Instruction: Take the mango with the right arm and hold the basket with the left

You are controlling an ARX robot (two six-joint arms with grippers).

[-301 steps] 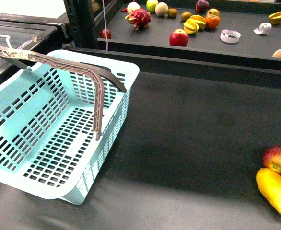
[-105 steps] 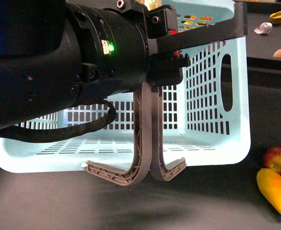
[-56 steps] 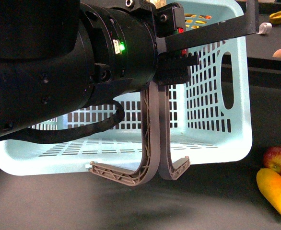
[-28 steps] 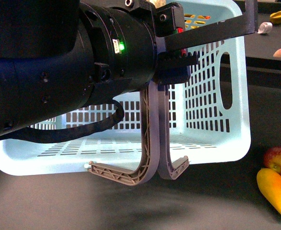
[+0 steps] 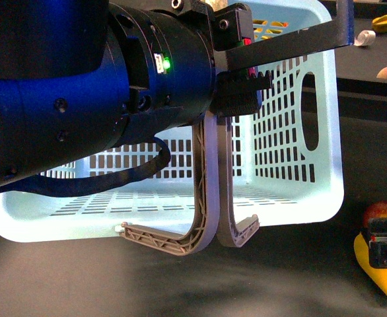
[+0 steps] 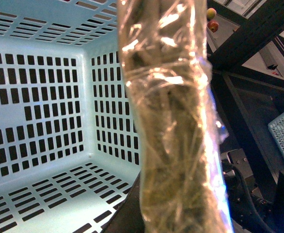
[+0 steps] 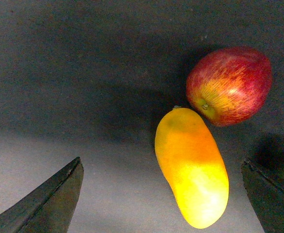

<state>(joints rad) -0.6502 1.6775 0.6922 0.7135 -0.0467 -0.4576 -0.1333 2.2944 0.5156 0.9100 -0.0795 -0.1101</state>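
Up close in the front view, the left arm point(image 5: 81, 92) fills the upper left of the picture, a glossy black cylinder with a small green light point(image 5: 166, 64) and a black cable point(image 5: 114, 181) looping beneath it. Its ridged left gripper point(image 5: 241, 92) is clamped on the paired handles point(image 5: 210, 191) of the basket point(image 5: 335, 165). The basket is tipped so that its open mouth faces the camera. The two grey-brown ribbed handles run down side by side from the grip and curl outward in front of the lower rim. Whether that rim rests on the counter point(image 5: 279, 277) cannot be told. In the left wrist view one handle, wrapped in clear film, crosses the middle of the picture, with the slotted turquoise walls and floor behind it. The mango point(image 7: 193, 170) lies on the counter's right side near the front edge, well apart from the basket. Its narrower end is just beside a red-yellow apple point(image 7: 229, 85), and contact between them cannot be made out. The right gripper point(image 7: 161, 165) hangs above the fruit with its fingers spread wide apart and holding nothing. The right wrist view shows the mango lying between the two dark fingertips, nearer one of them.
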